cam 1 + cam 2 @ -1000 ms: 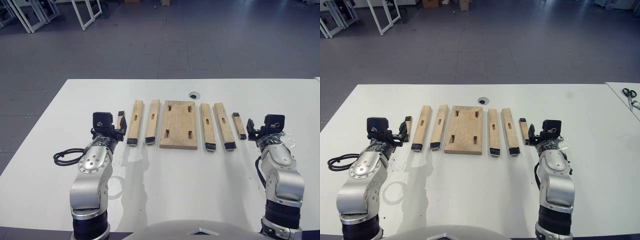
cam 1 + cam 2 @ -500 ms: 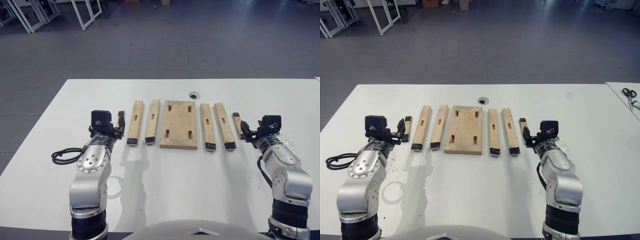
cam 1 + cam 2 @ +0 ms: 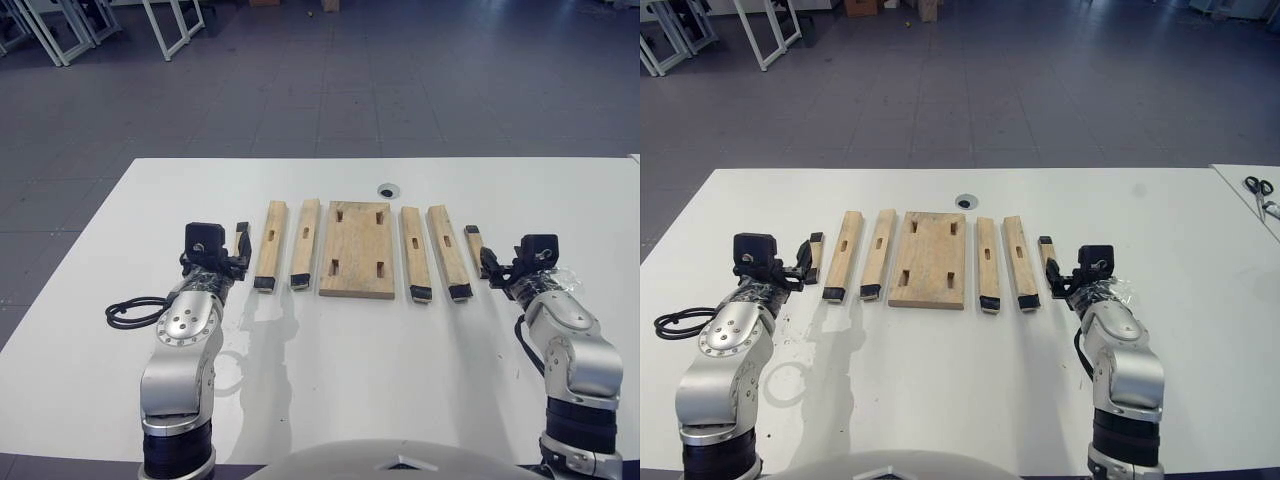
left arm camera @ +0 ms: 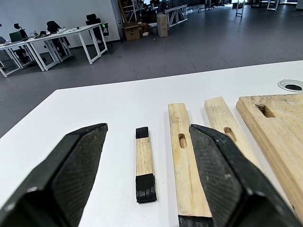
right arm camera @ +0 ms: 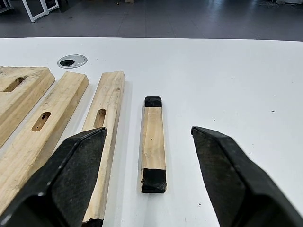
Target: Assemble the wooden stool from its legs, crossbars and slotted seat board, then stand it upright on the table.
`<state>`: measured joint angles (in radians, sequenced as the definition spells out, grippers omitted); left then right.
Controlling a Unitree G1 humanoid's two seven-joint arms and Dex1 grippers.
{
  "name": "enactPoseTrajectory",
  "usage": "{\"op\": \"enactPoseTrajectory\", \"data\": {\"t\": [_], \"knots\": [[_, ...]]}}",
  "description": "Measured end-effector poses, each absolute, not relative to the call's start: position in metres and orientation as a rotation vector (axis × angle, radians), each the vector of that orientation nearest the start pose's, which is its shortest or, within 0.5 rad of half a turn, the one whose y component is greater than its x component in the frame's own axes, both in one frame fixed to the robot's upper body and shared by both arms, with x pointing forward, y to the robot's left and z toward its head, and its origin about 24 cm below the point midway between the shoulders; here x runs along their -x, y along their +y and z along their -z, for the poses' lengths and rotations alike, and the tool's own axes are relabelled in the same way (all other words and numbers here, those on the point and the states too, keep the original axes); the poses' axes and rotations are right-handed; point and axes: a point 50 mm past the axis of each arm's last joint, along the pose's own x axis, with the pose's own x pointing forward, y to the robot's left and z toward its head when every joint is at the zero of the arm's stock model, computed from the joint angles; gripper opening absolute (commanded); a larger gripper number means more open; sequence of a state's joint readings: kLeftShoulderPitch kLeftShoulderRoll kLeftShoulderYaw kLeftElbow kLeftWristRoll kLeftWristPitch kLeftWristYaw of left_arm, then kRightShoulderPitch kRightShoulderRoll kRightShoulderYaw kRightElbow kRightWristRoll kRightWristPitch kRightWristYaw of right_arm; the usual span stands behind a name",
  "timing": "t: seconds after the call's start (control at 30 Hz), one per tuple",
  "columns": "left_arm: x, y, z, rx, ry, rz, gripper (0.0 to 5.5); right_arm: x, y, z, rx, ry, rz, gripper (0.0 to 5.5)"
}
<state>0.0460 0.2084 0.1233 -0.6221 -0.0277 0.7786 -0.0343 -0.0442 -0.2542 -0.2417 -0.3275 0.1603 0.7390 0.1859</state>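
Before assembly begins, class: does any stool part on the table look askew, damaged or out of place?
Nothing stands out. The seat board lies flat in the middle, two legs either side, a short crossbar at each end, all roughly parallel. A coiled black cable hangs from the left arm's wrist.

Seat board [image 3: 357,248]: mid-row on table [image 3: 330,360].
Left of board: leg [image 3: 304,242], leg [image 3: 271,243], then left crossbar [image 3: 241,240] outermost.
Right of board: leg [image 3: 415,252], leg [image 3: 448,251], then right crossbar [image 3: 474,242] outermost.
Behind board: cable port [image 3: 387,189].
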Motion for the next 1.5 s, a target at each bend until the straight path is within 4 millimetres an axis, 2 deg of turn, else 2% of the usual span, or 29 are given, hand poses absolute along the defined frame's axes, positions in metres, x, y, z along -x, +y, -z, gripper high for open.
{"op": "enactPoseTrajectory", "data": {"t": [0.47,0.63,0.73,0.83,1.0,1.13,1.37,1.5], "knots": [[-0.224,0.202,-0.108,-0.175,0.194,-0.096,3.22,-0.248,-0.231,-0.069,0.016,0.370,0.011,3.31],[-0.225,0.201,-0.108,-0.175,0.192,-0.095,3.22,-0.247,-0.239,-0.048,0.018,0.455,0.002,3.31],[-0.226,0.201,-0.110,-0.175,0.186,-0.094,3.22,-0.242,-0.241,-0.029,0.031,0.522,-0.016,3.31],[-0.226,0.201,-0.111,-0.175,0.182,-0.093,3.22,-0.245,-0.240,-0.024,0.064,0.502,-0.048,3.31],[-0.230,0.200,-0.115,-0.180,0.167,-0.086,3.22,-0.263,-0.243,-0.014,0.064,0.476,-0.053,3.31],[-0.230,0.200,-0.116,-0.182,0.170,-0.084,3.19,-0.274,-0.243,-0.011,0.066,0.469,-0.055,2.64],[-0.231,0.200,-0.116,-0.178,0.173,-0.082,3.19,-0.269,-0.236,-0.012,0.123,0.475,-0.106,1.38],[-0.231,0.199,-0.116,-0.172,0.175,-0.080,3.19,-0.268,-0.239,-0.014,0.107,0.487,-0.106,1.31]]}}
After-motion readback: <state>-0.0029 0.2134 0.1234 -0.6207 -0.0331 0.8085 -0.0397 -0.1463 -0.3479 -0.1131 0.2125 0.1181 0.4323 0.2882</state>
